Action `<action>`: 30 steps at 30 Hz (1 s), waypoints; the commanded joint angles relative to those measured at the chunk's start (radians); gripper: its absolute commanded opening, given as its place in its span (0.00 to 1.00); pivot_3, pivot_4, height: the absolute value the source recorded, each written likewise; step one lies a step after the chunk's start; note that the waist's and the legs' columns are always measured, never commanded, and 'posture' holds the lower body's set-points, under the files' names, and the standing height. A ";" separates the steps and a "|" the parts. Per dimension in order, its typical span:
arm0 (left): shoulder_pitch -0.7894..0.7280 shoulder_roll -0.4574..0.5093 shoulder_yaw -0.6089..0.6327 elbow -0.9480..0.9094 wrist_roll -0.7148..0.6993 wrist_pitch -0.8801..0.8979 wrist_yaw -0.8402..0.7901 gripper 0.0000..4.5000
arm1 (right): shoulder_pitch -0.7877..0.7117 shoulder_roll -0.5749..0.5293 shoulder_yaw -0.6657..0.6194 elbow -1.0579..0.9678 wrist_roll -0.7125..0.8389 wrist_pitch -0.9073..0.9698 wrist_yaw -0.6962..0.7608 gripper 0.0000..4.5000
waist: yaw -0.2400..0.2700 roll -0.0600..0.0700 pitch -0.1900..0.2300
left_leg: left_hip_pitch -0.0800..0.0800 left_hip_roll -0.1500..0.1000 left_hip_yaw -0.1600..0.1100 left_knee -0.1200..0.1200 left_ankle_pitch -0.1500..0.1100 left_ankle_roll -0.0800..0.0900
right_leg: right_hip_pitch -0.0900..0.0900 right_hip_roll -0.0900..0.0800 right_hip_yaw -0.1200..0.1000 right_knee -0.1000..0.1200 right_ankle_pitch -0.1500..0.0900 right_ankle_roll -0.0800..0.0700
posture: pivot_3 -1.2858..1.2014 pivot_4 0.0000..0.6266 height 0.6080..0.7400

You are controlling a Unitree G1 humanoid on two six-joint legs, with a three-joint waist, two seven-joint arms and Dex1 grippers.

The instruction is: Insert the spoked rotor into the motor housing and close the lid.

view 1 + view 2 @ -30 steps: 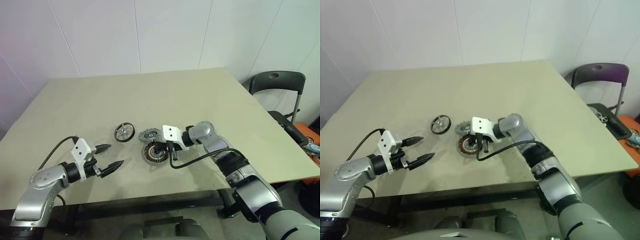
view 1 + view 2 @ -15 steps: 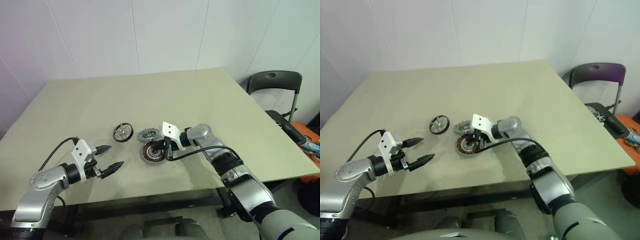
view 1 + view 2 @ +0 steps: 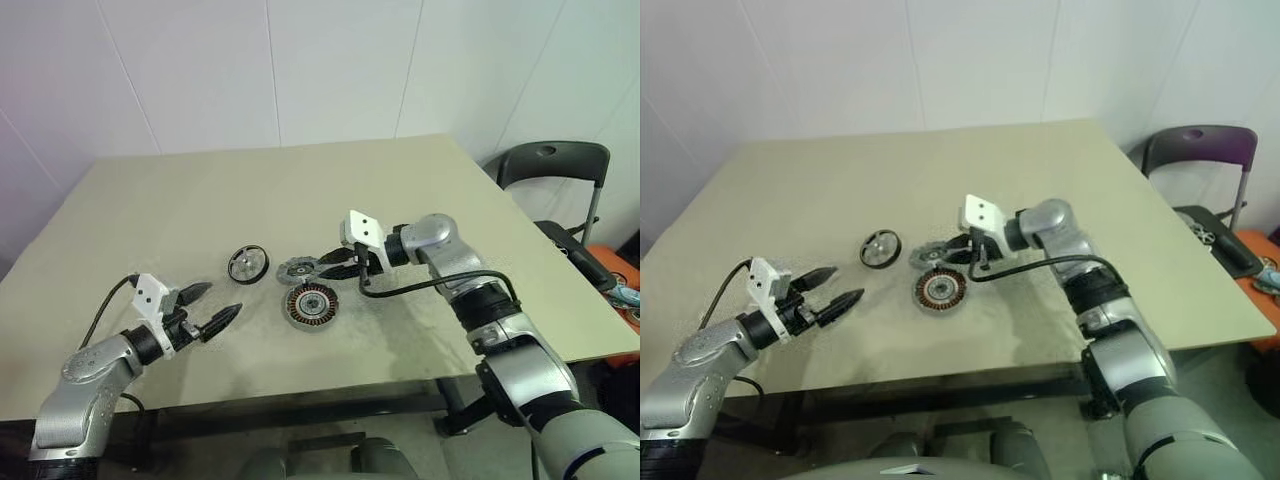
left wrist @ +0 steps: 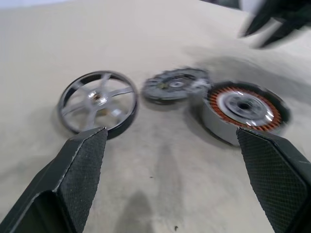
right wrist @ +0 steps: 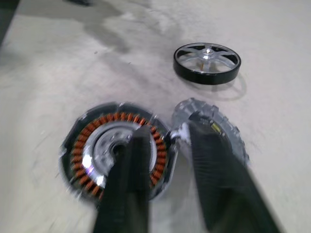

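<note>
Bright, even, diffuse indoor light; no hard highlights on the desk (image 3: pixel 400 180). Shadows soft and faint: a pale smudge beside the motor housing (image 3: pixel 311 304), and a grey patch on the desk beyond it in the left wrist view. Mild glare on the housing's silver hub in the right wrist view. Both wrist views show motion blur: the lid (image 4: pixel 176 85) is smeared, the right end effector (image 4: pixel 272 22) a dark streak, the housing's rim doubled. Head views sharp, straight edges slightly bowed.
</note>
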 commanded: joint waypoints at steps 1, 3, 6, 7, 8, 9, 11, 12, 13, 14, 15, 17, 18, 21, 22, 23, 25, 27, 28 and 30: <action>-0.059 -0.050 0.083 -0.018 -0.158 0.188 0.134 1.00 | -0.003 -0.031 -0.021 -0.068 0.028 -0.015 0.032 0.56 | -0.001 0.000 0.000 | 0.000 0.000 0.000 0.000 0.000 0.000 | 0.001 0.000 0.000 0.000 0.000 0.001 | 0.52 0.00 1.00; -0.090 -0.093 0.126 -0.011 -0.279 0.306 0.197 1.00 | 0.005 -0.052 -0.019 -0.091 0.042 -0.011 0.065 0.71 | 0.001 -0.001 0.000 | 0.000 0.000 -0.001 0.001 0.000 0.000 | 0.001 0.000 0.000 0.000 0.000 0.002 | 0.52 0.00 1.00; -0.114 -0.134 0.140 -0.004 -0.356 0.392 0.250 1.00 | 0.016 -0.081 -0.019 -0.126 0.065 0.001 0.113 0.94 | 0.001 -0.001 0.000 | 0.000 0.000 -0.001 0.002 0.000 0.000 | 0.001 -0.001 0.000 0.000 0.000 0.002 | 0.52 0.00 1.00; -0.132 -0.155 0.147 0.010 -0.386 0.429 0.290 1.00 | 0.019 -0.088 -0.021 -0.133 0.071 0.001 0.122 0.99 | 0.001 -0.001 0.000 | 0.000 -0.001 -0.001 0.002 0.000 0.000 | 0.002 -0.001 0.000 -0.001 0.001 0.002 | 0.52 0.00 1.00; -0.152 -0.181 0.157 0.024 -0.425 0.461 0.333 1.00 | 0.022 -0.095 -0.022 -0.139 0.076 -0.002 0.131 0.99 | 0.001 -0.001 0.000 | 0.000 -0.001 -0.001 0.002 0.000 0.000 | 0.002 -0.001 0.000 -0.001 0.001 0.002 | 0.52 0.00 1.00; -0.175 -0.206 0.173 0.044 -0.473 0.502 0.380 1.00 | 0.023 -0.100 -0.024 -0.140 0.076 -0.014 0.130 0.99 | 0.002 -0.002 0.000 | 0.000 -0.001 -0.001 0.002 0.000 0.000 | 0.002 -0.001 0.000 -0.001 0.001 0.002 | 0.52 0.00 1.00; -0.210 -0.248 0.200 0.073 -0.547 0.557 0.457 1.00 | 0.024 -0.109 -0.022 -0.134 0.068 -0.043 0.127 0.99 | 0.002 -0.002 0.000 | 0.000 -0.001 -0.001 0.002 0.000 0.000 | 0.002 -0.001 0.000 -0.001 0.001 0.002 | 0.52 0.00 1.00; -0.226 -0.263 0.208 0.090 -0.568 0.574 0.486 1.00 | 0.024 -0.114 -0.020 -0.130 0.065 -0.059 0.131 0.99 | 0.003 -0.002 0.000 | 0.000 -0.001 -0.001 0.002 0.000 0.000 | 0.002 -0.001 0.000 -0.001 0.001 0.002 | 0.52 0.00 1.00; -0.244 -0.279 0.218 0.113 -0.583 0.576 0.510 1.00 | 0.024 -0.117 -0.020 -0.126 0.064 -0.071 0.134 0.99 | 0.002 -0.003 0.000 | 0.000 -0.001 -0.001 0.002 0.000 0.000 | 0.002 -0.001 0.000 -0.001 0.001 0.002 | 0.52 0.00 1.00; -0.265 -0.291 0.228 0.140 -0.592 0.573 0.534 1.00 | 0.025 -0.120 -0.019 -0.123 0.064 -0.079 0.137 0.99 | 0.002 -0.003 0.000 | 0.000 -0.001 -0.001 0.002 0.000 0.000 | 0.002 -0.001 0.000 -0.001 0.001 0.002 | 0.52 0.00 1.00; -0.289 -0.305 0.241 0.174 -0.606 0.567 0.559 1.00 | 0.025 -0.122 -0.019 -0.120 0.065 -0.084 0.140 0.99 | 0.002 -0.003 0.000 | 0.000 -0.001 -0.001 0.002 0.000 0.000 | 0.002 -0.001 0.000 -0.001 0.001 0.002 | 0.52 0.00 1.00; -0.329 -0.323 0.261 0.242 -0.624 0.568 0.608 1.00 | 0.023 -0.124 -0.018 -0.116 0.067 -0.091 0.140 0.99 | 0.002 -0.003 0.000 | 0.000 -0.001 0.000 0.002 0.000 0.000 | 0.002 0.000 0.000 -0.001 0.001 0.001 | 0.52 0.00 1.00; -0.343 -0.327 0.262 0.267 -0.616 0.558 0.613 1.00 | 0.022 -0.124 -0.018 -0.113 0.067 -0.094 0.139 0.99 | 0.002 -0.003 0.000 | 0.000 -0.001 0.000 0.002 0.000 0.000 | 0.002 0.000 0.000 -0.002 0.001 0.001 | 0.52 0.00 1.00; -0.380 -0.345 0.282 0.321 -0.621 0.528 0.640 1.00 | 0.015 -0.123 -0.018 -0.102 0.065 -0.103 0.136 0.99 | 0.002 -0.004 0.000 | 0.000 -0.002 0.000 0.002 0.000 -0.001 | 0.002 0.000 0.000 -0.002 0.001 0.001 | 0.52 0.00 1.00; -0.387 -0.352 0.291 0.330 -0.634 0.528 0.651 1.00 | 0.013 -0.123 -0.018 -0.099 0.063 -0.106 0.135 0.99 | 0.002 -0.004 0.000 | -0.001 -0.002 0.000 0.002 0.000 -0.001 | 0.002 -0.001 0.000 -0.003 0.003 -0.001 | 0.52 0.00 1.00; -0.392 -0.357 0.295 0.341 -0.637 0.527 0.662 1.00 | 0.011 -0.122 -0.018 -0.094 0.062 -0.109 0.133 0.99 | 0.002 -0.004 0.000 | -0.001 -0.002 0.000 0.002 0.000 -0.001 | 0.002 -0.001 0.000 -0.003 0.003 -0.002 | 0.52 0.00 1.00; -0.397 -0.363 0.296 0.355 -0.640 0.534 0.684 1.00 | 0.007 -0.122 -0.018 -0.088 0.060 -0.113 0.131 0.99 | 0.003 -0.004 0.000 | -0.001 -0.002 0.000 0.001 0.000 -0.001 | 0.002 -0.001 0.000 -0.003 0.003 -0.002 | 0.52 0.00 1.00; -0.401 -0.376 0.305 0.364 -0.658 0.536 0.717 1.00 | 0.004 -0.121 -0.018 -0.083 0.059 -0.115 0.130 0.99 | 0.005 -0.005 0.000 | -0.001 -0.002 0.000 0.001 0.000 -0.001 | 0.001 -0.001 0.000 -0.003 0.003 -0.002 | 0.52 0.00 1.00; -0.401 -0.379 0.305 0.362 -0.661 0.535 0.722 1.00 | 0.002 -0.121 -0.018 -0.081 0.059 -0.117 0.130 0.99 | 0.006 -0.005 0.000 | -0.001 -0.002 0.000 0.002 0.000 -0.001 | 0.002 -0.001 0.000 -0.003 0.003 -0.002 | 0.52 0.00 1.00; -0.398 -0.385 0.306 0.359 -0.675 0.549 0.743 1.00 | 0.001 -0.121 -0.018 -0.078 0.058 -0.120 0.129 0.99 | 0.005 -0.005 0.000 | -0.001 -0.002 0.000 0.002 0.000 -0.001 | 0.002 -0.001 0.000 -0.003 0.003 -0.002 | 0.52 0.00 1.00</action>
